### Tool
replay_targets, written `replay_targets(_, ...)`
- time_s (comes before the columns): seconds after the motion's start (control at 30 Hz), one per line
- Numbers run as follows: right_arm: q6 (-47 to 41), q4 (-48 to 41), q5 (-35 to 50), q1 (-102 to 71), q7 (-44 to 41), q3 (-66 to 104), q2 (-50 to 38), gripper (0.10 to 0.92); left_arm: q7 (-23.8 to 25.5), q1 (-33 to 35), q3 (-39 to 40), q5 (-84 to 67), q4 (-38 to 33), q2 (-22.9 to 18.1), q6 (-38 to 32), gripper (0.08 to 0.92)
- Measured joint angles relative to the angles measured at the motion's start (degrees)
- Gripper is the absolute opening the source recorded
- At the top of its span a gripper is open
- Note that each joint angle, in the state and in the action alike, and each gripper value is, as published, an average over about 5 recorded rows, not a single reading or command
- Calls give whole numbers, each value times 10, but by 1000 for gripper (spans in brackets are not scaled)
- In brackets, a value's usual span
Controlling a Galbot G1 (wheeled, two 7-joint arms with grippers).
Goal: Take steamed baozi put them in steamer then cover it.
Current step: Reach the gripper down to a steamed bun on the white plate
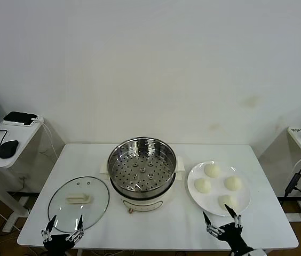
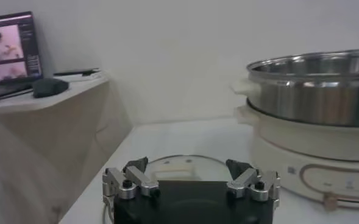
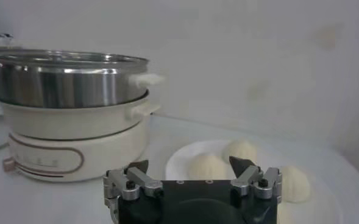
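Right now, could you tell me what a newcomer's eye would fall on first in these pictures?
The shiny steamer stands open at the middle of the white table, its perforated tray bare. To its right, four steamed baozi sit on a white plate; to its left, the glass cover lies flat. Both open end effectors, left and right, hover at the near edge.

We see our left gripper and right gripper: black bodies, silver metal knuckles with dark screws, and slim black pointed fingertips on both, matching shapes either side.
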Motion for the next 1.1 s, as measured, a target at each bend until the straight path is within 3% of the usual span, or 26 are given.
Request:
replay_targets(0.47, -45, -77, -174, 160, -78, 3, -108, 823, 30, -23, -5, 38, -1, -6, 10, 823)
replay_targets(0.77, -56, -160, -261, 319, -229, -57, -210, 823, 34, -20, -16, 53, -5, -11, 10, 823)
replay_targets(1.1, -48, -277, -283, 516, -409, -216, -282, 823, 36, -23, -22, 60, -9, -13, 10, 823)
